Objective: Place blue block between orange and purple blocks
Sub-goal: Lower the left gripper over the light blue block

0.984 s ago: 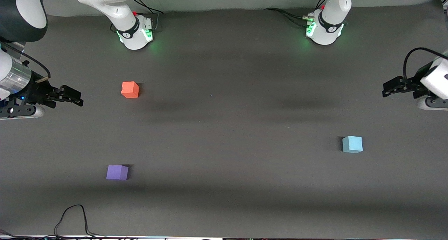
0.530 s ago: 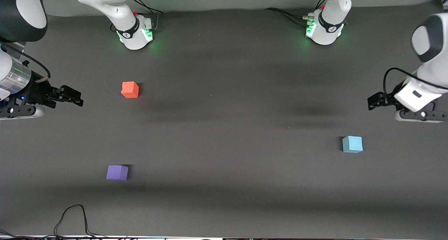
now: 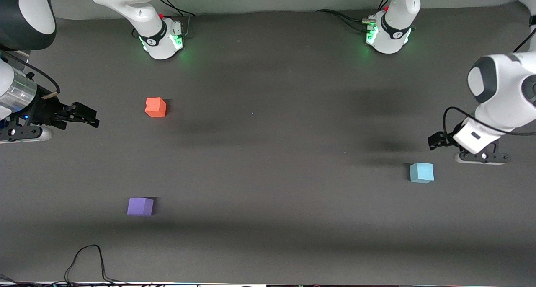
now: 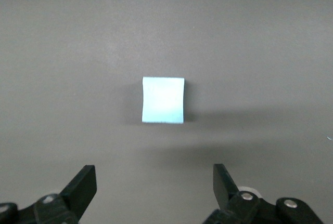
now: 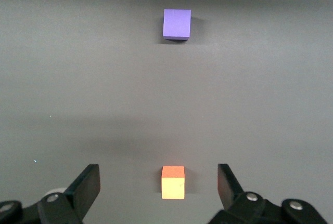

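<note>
The pale blue block (image 3: 421, 172) sits on the dark table toward the left arm's end; it also shows in the left wrist view (image 4: 163, 100). My left gripper (image 3: 434, 141) hovers open and empty over the table just beside the blue block, its jaws (image 4: 154, 178) wide apart. The orange block (image 3: 155, 107) and the purple block (image 3: 140, 206) lie toward the right arm's end, the purple one nearer the front camera. My right gripper (image 3: 86, 115) waits open and empty beside the orange block (image 5: 173, 182), with the purple block (image 5: 177, 24) farther off.
The two arm bases (image 3: 161, 40) (image 3: 387, 33) stand at the table's back edge with cables beside them. A black cable loop (image 3: 88, 257) lies on the table by the front edge, near the purple block.
My left arm has swung in toward the blue block, its gripper moving closer to it. The right arm and all three blocks have not moved.
</note>
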`<move>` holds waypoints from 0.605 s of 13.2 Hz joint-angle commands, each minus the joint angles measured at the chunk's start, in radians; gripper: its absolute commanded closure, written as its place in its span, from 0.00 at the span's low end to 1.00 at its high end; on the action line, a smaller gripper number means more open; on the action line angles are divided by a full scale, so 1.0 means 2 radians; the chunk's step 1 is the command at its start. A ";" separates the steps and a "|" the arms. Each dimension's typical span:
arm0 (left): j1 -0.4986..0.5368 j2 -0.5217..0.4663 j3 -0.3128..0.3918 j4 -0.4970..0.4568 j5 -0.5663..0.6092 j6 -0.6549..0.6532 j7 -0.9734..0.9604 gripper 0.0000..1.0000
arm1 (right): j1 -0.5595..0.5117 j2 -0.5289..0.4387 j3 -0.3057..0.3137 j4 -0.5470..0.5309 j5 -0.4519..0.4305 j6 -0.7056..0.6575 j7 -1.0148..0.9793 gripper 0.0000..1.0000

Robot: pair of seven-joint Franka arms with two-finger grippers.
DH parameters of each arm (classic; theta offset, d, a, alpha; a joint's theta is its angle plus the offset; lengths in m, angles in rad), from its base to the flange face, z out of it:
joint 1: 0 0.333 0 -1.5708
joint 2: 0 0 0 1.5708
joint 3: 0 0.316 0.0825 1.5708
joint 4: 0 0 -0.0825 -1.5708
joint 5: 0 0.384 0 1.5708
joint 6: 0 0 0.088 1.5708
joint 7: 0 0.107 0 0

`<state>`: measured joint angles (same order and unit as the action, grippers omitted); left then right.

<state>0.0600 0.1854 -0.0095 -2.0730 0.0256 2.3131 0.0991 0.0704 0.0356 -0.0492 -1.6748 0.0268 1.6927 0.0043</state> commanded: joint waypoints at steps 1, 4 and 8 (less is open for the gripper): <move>0.001 0.036 -0.001 0.001 0.006 0.049 0.006 0.00 | 0.003 -0.005 -0.003 -0.004 -0.007 0.007 -0.008 0.00; 0.001 0.083 -0.001 0.001 0.006 0.117 0.005 0.00 | 0.003 -0.005 -0.004 -0.004 -0.007 0.007 -0.007 0.00; 0.001 0.133 -0.001 0.004 0.006 0.176 0.006 0.00 | 0.003 -0.005 -0.004 -0.004 -0.007 0.007 -0.007 0.00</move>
<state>0.0599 0.4191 -0.0100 -2.0723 0.0260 2.6271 0.0998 0.0703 0.0356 -0.0498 -1.6754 0.0268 1.6931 0.0043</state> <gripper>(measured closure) 0.000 0.000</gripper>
